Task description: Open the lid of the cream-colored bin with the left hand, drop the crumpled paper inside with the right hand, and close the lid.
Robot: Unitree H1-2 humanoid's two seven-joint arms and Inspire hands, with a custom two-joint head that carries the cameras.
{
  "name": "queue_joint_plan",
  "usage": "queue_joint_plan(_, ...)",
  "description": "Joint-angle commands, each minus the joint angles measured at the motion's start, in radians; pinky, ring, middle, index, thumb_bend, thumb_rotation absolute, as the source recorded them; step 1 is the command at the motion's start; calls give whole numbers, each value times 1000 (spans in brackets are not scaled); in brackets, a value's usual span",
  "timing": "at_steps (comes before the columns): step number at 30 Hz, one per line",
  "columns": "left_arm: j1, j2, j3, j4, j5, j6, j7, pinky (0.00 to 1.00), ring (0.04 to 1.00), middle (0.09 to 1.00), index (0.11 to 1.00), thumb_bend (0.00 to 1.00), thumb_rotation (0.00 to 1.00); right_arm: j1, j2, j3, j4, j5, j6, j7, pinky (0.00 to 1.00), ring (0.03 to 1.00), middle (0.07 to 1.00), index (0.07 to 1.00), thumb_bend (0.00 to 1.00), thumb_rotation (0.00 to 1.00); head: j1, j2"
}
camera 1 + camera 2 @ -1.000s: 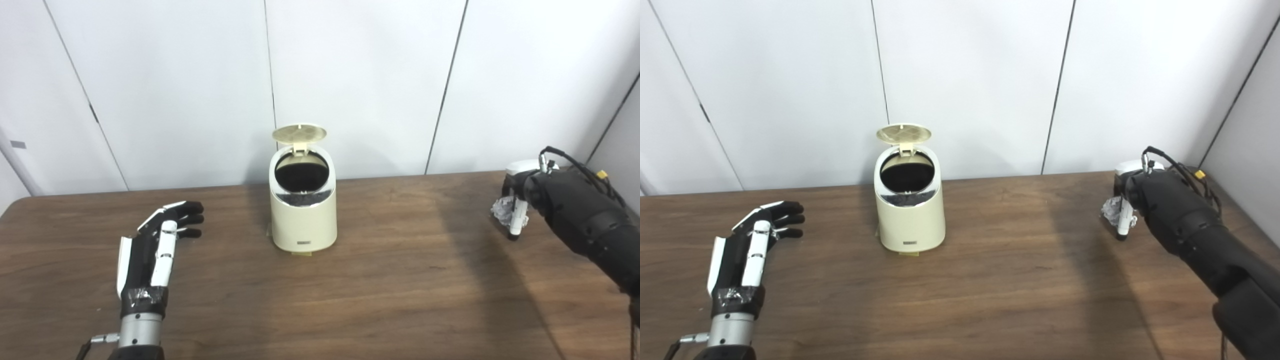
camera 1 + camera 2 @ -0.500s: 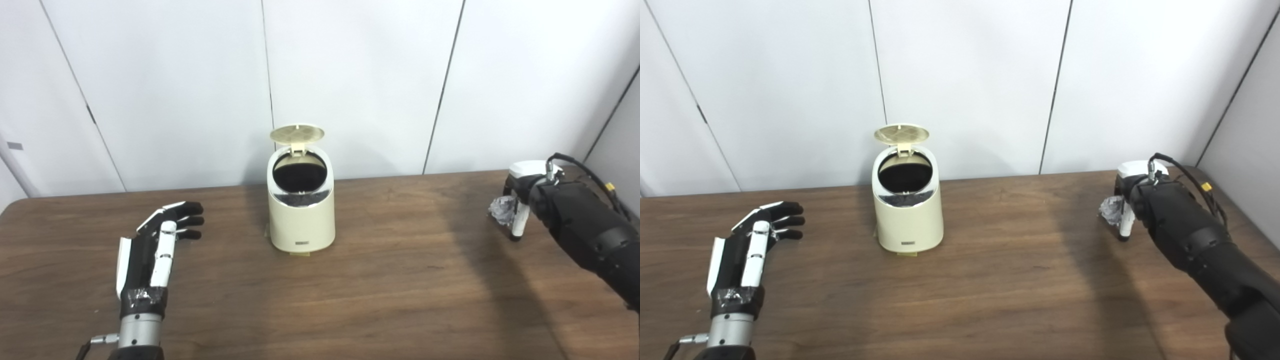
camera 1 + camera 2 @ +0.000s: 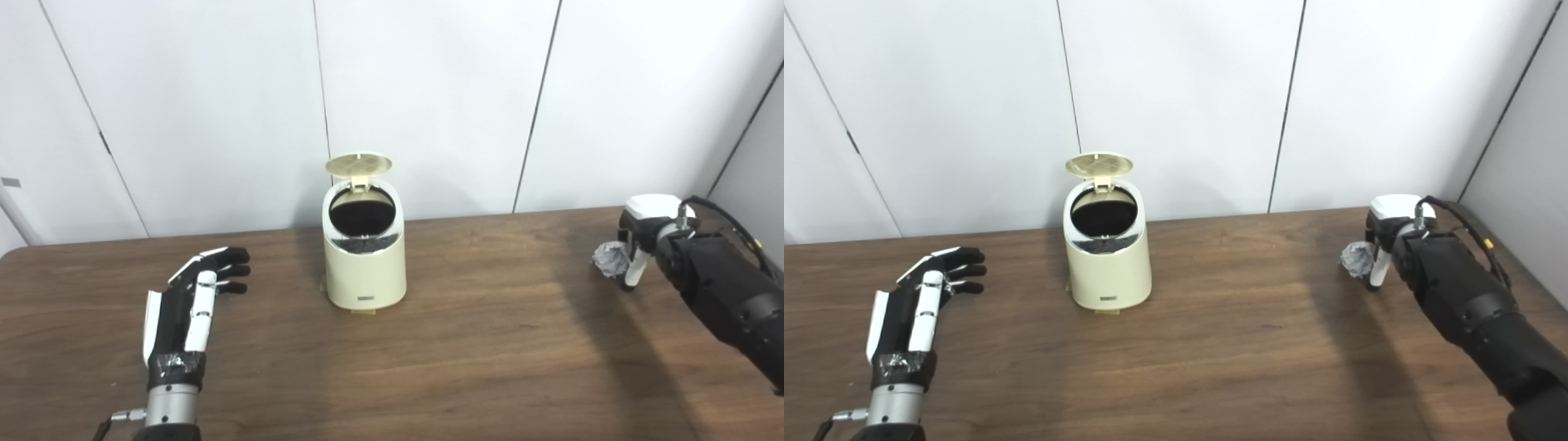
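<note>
Bin (image 3: 364,260) upright, lid (image 3: 358,163) raised; right hand (image 3: 640,242) shut beside crumpled paper (image 3: 609,260), left hand (image 3: 184,303) open

The cream-colored bin (image 3: 364,257) stands upright near the back middle of the tabletop (image 3: 478,355), its round lid (image 3: 358,163) flipped up on the rear hinge, leaving the dark opening exposed. The crumpled paper (image 3: 609,260), a small grey-white ball, sits far right against the right robot hand (image 3: 640,245).
</note>
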Motion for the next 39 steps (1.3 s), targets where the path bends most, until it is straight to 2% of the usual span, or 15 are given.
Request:
queue_joint_plan(1, -25, 7, -1, -27, -3, -41, 2, 575, 664, 684, 672, 302, 862, 7, -28, 1, 28, -18, -2, -22, 341, 450, 470, 493, 531, 4, 0, 3)
queue_joint_plan(14, -27, 8, -1, -21, -10, -45, -2, 566, 667, 684, 670, 308, 852, 1, -22, 8, 35, -29, 20, -11, 320, 425, 439, 503, 531, 4, 0, 3)
queue_joint_plan(20, -26, 11, -3, -25, 6, -42, 0, 563, 662, 684, 670, 296, 872, -5, -18, 9, 54, -28, 21, -11, 338, 448, 450, 500, 531, 5, -1, 4)
queue_joint_plan(23, -27, 11, -4, -27, 5, -39, -2, 565, 661, 684, 671, 291, 873, -9, -19, 13, 64, -32, 18, -15, 291, 395, 422, 507, 529, 4, 0, 5)
queue_joint_plan(25, -28, 11, -4, -27, 6, -39, -1, 565, 662, 685, 671, 292, 871, -11, -19, 16, 66, -34, 20, -11, 273, 372, 466, 494, 531, 4, -1, 5)
queue_joint_plan(27, -29, 10, -5, -27, 7, -38, -1, 567, 663, 684, 671, 285, 868, -14, -18, 17, 67, -34, 28, -3, 273, 380, 426, 505, 528, 5, -1, 5)
queue_joint_plan(31, -30, 10, -5, -27, 6, -37, 0, 570, 666, 686, 673, 289, 863, -13, -21, 12, 49, -22, 41, 33, 308, 429, 424, 519, 527, 7, 0, 4)
queue_joint_plan(32, -30, 9, -4, -27, 4, -36, 1, 570, 666, 685, 672, 286, 861, -13, -23, 13, 44, -21, 40, 43, 339, 466, 464, 616, 550, 2, 0, 4)
queue_joint_plan(33, -30, 9, -4, -27, 1, -37, 0, 571, 667, 686, 672, 282, 860, -13, -25, 11, 44, -17, 37, 49, 358, 488, 544, 665, 693, 96, 0, 4)
queue_joint_plan(35, -31, 9, -3, -27, -1, -38, -1, 574, 668, 687, 673, 282, 856, -13, -27, 8, 44, -15, 33, 54, 402, 532, 627, 733, 849, 206, 0, 4)
queue_joint_plan(39, -33, 11, -2, -27, 2, -36, 1, 577, 665, 686, 673, 294, 854, -10, -29, 2, 32, -11, 40, 63, 449, 589, 678, 753, 909, 250, 0, 3)
